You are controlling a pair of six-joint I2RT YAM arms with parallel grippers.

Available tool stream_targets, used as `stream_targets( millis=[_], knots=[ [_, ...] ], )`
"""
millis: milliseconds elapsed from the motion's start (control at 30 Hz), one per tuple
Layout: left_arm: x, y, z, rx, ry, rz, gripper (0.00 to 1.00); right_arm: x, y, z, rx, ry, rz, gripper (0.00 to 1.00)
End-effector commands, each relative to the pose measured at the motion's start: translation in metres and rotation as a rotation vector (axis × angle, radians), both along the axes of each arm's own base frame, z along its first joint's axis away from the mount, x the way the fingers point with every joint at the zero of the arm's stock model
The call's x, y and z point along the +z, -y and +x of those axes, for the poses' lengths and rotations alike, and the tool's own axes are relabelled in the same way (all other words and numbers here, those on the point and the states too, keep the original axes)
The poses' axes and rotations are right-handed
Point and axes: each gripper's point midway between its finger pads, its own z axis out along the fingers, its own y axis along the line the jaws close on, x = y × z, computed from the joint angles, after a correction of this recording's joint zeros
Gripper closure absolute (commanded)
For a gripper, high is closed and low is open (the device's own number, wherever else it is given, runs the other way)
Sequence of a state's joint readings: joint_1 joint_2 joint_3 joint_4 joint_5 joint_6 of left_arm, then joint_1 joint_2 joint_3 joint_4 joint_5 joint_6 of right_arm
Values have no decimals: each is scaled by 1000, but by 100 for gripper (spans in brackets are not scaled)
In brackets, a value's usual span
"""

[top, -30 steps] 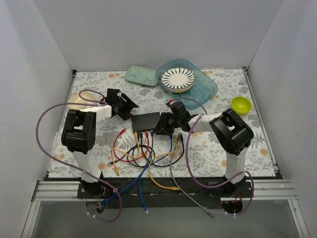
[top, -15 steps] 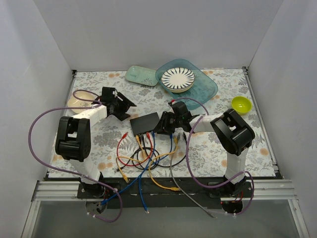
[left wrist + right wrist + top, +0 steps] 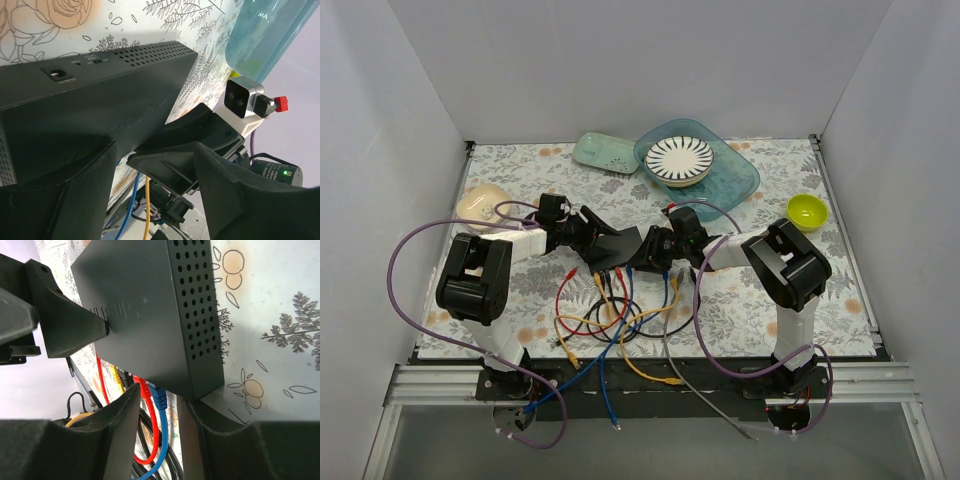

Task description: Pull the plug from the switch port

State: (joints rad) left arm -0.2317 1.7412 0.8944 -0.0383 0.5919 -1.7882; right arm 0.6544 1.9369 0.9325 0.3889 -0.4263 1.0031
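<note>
The switch (image 3: 617, 245) is a flat black box mid-table, with red (image 3: 145, 390), blue (image 3: 160, 397), yellow (image 3: 116, 377) and black plugs in its near edge. My left gripper (image 3: 592, 232) is open at the switch's left end; in the left wrist view the switch (image 3: 100, 95) fills the space ahead of its fingers (image 3: 55, 200). My right gripper (image 3: 650, 250) is open at the switch's right near corner. In the right wrist view the red and blue plugs lie between its fingers (image 3: 112, 440), with gaps on both sides. My left gripper's finger (image 3: 65, 320) touches the switch's top.
Coloured cables (image 3: 620, 320) tangle in front of the switch, down to the table's near edge. A teal tray (image 3: 735, 180) with a striped plate (image 3: 680, 160) and a mint dish (image 3: 605, 152) stand behind. A yellow-green bowl (image 3: 807, 211) is at right, a cream bowl (image 3: 483, 203) at left.
My left gripper has swung right from the back left to the switch's left end. The switch has turned slightly. The right gripper has stayed at the switch's right corner.
</note>
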Motion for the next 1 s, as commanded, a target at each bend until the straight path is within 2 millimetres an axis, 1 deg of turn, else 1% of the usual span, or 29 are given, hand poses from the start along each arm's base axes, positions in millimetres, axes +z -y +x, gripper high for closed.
stream_targets(
  millis=[0,100,267,500,600,633,667,833,867,967],
  knots=[
    [-7,-3,-9,2,-31,3,38,-6,-3,-3,6,-13,13,58],
    [-12,-5,-12,4,-44,9,38,-7,-6,-4,6,-20,22,59],
    [-15,-6,-14,-2,-49,23,38,-8,-8,-2,-4,-27,36,60],
    [-17,-7,-19,-10,-52,32,38,-8,-11,0,-36,-47,78,65],
    [-18,-9,-22,-12,-56,35,38,-9,-10,-1,-72,-62,116,65],
    [-19,-9,-23,-13,-57,36,38,-1,-13,2,-80,-40,156,65],
    [-20,-9,-24,-13,-61,37,38,-5,-10,-1,-101,-69,165,65],
    [-21,-10,-28,-17,-63,38,38,-6,-11,3,-129,-80,182,64],
    [-21,-9,-29,-19,-64,39,38,-7,-10,4,-136,-86,175,66],
    [-22,-11,-30,-18,-65,42,38,-9,-9,5,-153,-96,174,76]
  ],
)
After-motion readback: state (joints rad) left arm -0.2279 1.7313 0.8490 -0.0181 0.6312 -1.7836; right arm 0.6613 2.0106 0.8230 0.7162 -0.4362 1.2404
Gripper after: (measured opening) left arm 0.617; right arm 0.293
